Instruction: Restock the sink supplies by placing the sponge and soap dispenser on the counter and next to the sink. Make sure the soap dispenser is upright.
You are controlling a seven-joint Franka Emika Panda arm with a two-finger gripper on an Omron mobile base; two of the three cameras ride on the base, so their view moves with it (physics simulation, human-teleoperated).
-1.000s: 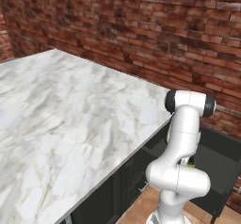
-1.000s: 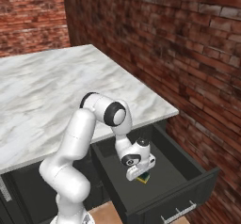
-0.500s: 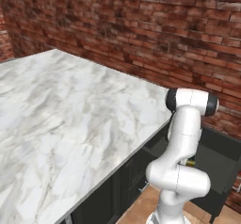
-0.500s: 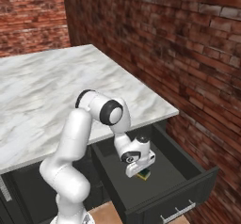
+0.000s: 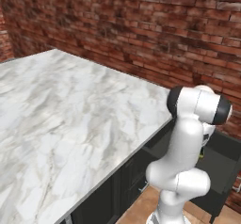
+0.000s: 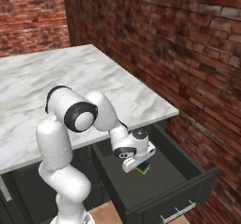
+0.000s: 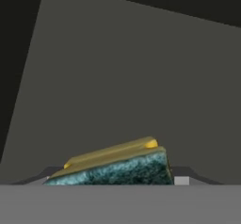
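While the left base view shows the counter (image 5: 70, 110) as a bare marble top running to its near right corner, nothing of the sink supplies lies on it, so by this view no item has been placed; the arm bends down past that corner toward the drawer (image 5: 221, 159) below. From the right base view, the gripper (image 6: 140, 165) is low inside the open drawer (image 6: 188, 185), near its left wall, holding the sponge (image 6: 143, 169), which is lifted off the drawer floor; the counter (image 6: 117, 91) above is equally without supplies. Seen from the hand view, the sponge (image 7: 115, 166) sits between the finger tips with its green side toward the camera and its yellow part behind, one tip (image 7: 181, 178) close against its right end; the jaws look drawn in around it and hold it. My judgement: the task is at its start, with the sponge gripped and being lifted, and placing it, then the soap bottle, still left to do.
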